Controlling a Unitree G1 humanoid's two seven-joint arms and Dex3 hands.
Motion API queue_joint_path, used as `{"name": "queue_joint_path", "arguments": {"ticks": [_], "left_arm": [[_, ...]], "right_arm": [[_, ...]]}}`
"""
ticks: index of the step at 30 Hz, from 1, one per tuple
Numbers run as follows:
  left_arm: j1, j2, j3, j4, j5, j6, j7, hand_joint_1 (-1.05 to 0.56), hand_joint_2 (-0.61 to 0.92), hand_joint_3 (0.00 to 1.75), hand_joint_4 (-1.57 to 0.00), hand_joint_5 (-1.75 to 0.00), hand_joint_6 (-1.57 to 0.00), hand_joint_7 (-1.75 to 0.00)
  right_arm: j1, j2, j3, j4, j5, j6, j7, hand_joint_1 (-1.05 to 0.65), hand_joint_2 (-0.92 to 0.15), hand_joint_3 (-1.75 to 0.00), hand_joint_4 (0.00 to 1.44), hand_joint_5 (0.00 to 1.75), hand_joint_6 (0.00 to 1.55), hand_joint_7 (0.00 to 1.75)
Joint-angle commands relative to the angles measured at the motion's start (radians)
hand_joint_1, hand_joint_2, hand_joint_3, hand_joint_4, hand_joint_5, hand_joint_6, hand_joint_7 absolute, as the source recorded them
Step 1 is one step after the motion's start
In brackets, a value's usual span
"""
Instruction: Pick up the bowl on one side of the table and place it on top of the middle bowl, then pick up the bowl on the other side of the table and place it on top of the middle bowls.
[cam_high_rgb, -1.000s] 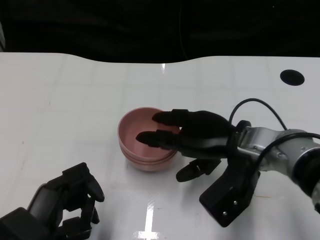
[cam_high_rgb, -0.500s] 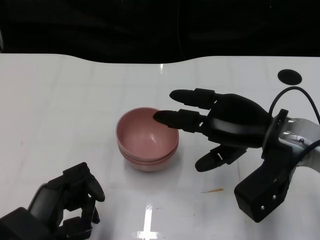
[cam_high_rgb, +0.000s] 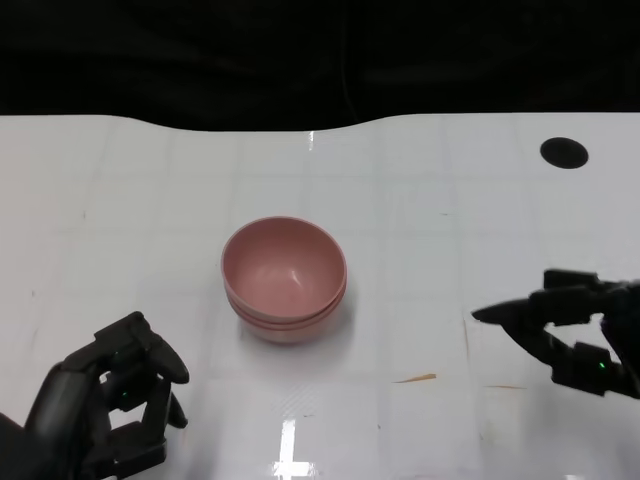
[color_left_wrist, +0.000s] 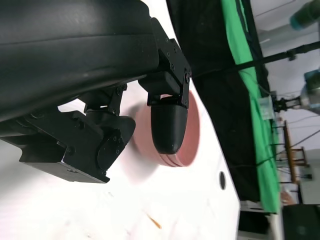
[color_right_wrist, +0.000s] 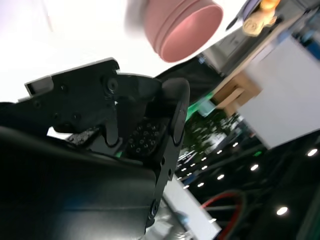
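Nearest, at the front edge, the left hand (cam_high_rgb: 110, 405) sits low with its fingers (cam_high_rgb: 160, 355) curled in on nothing. Over to the other side, the right hand (cam_high_rgb: 570, 325) hangs apart from everything, fingers (cam_high_rgb: 505, 312) drawing closed, holding nothing.

Mid-table stands the pink bowl stack (cam_high_rgb: 285, 278), nested neatly, rim lines showing on the side; no other bowl is in sight, so the stacking looks done. These read as light, rigid plastic, smooth and a bit slippery. Best taken at the rim, thumb outside, fingers inside the wall.

The table (cam_high_rgb: 150, 200) is glossy white, hard and flat, throwing reflections, so bowls will likely slide if nudged. A small orange fleck (cam_high_rgb: 415, 378) lies near the stack. Farther back, a dark round hole (cam_high_rgb: 563, 152) marks the far corner, then blackness beyond.
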Motion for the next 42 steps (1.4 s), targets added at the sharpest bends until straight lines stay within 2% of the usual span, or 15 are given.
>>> {"name": "queue_joint_path", "arguments": {"ticks": [1,6,7,8,9,10,12,16,23,26,29,42], "left_arm": [[0.010,0.009,0.012,-0.009,-0.020,0.014,-0.009,0.20,0.69,1.15,-0.60,-1.75,-0.61,-1.55],[0.010,0.011,0.010,-0.011,-0.024,0.015,-0.008,0.20,0.70,1.13,-0.60,-1.75,-0.61,-1.56],[0.024,0.002,0.019,-0.030,-0.049,0.041,-0.003,0.20,0.70,1.13,-0.60,-1.75,-0.61,-1.56],[0.035,-0.006,0.027,-0.047,-0.070,0.059,0.002,0.21,0.72,1.15,-0.65,-1.75,-0.62,-1.62],[0.045,-0.013,0.032,-0.061,-0.084,0.074,0.008,0.22,0.74,1.15,-0.69,-1.75,-0.61,-1.70],[0.053,-0.018,0.036,-0.071,-0.095,0.083,0.010,0.22,0.75,1.14,-0.71,-1.75,-0.61,-1.72],[0.059,-0.021,0.040,-0.081,-0.100,0.091,0.008,0.22,0.76,1.13,-0.71,-1.75,-0.60,-1.74],[0.063,-0.026,0.043,-0.094,-0.098,0.103,0.012,0.21,0.77,1.13,-0.72,-1.75,-0.60,-1.75],[0.061,-0.030,0.046,-0.098,-0.098,0.110,0.010,0.21,0.78,1.12,-0.72,-1.75,-0.60,-1.75],[0.054,-0.032,0.049,-0.091,-0.107,0.112,0.005,0.20,0.77,1.13,-0.73,-1.75,-0.60,-1.75],[0.051,-0.031,0.052,-0.087,-0.107,0.114,0.005,0.20,0.75,1.16,-0.74,-1.75,-0.61,-1.75],[0.045,-0.028,0.054,-0.092,-0.108,0.128,0.000,0.20,0.74,1.17,-0.74,-1.75,-0.61,-1.75]], "right_arm": [[0.010,0.021,-0.034,-0.033,0.024,0.015,0.040,-0.07,-0.67,-0.71,0.88,1.61,1.31,0.25],[0.017,0.045,-0.069,-0.044,0.022,0.020,0.080,-0.07,-0.68,-0.69,0.88,1.62,1.30,0.27],[0.082,0.078,-0.069,-0.056,0.099,0.053,0.104,-0.07,-0.68,-0.69,0.88,1.62,1.30,0.27],[0.133,0.106,-0.068,-0.067,0.168,0.080,0.128,-0.10,-0.72,-0.71,0.84,1.63,1.17,0.55],[0.173,0.133,-0.069,-0.085,0.236,0.114,0.156,-0.12,-0.75,-0.74,0.80,1.67,0.95,0.96],[0.200,0.152,-0.071,-0.107,0.286,0.146,0.180,-0.14,-0.75,-0.75,0.78,1.68,0.88,1.12],[0.217,0.170,-0.084,-0.140,0.321,0.185,0.217,-0.15,-0.76,-0.77,0.77,1.70,0.80,1.26],[0.232,0.206,-0.113,-0.167,0.359,0.213,0.271,-0.14,-0.78,-0.76,0.77,1.74,0.76,1.34],[0.238,0.243,-0.152,-0.179,0.372,0.235,0.324,-0.14,-0.79,-0.75,0.77,1.75,0.74,1.37],[0.230,0.269,-0.165,-0.165,0.430,0.247,0.367,-0.18,-0.78,-0.77,0.81,1.75,0.67,1.53],[0.221,0.287,-0.180,-0.154,0.460,0.252,0.405,-0.21,-0.76,-0.78,0.84,1.75,0.65,1.60],[0.206,0.358,-0.232,-0.132,0.546,0.290,0.521,-0.18,-0.73,-0.81,0.86,1.75,0.65,1.64]]}}
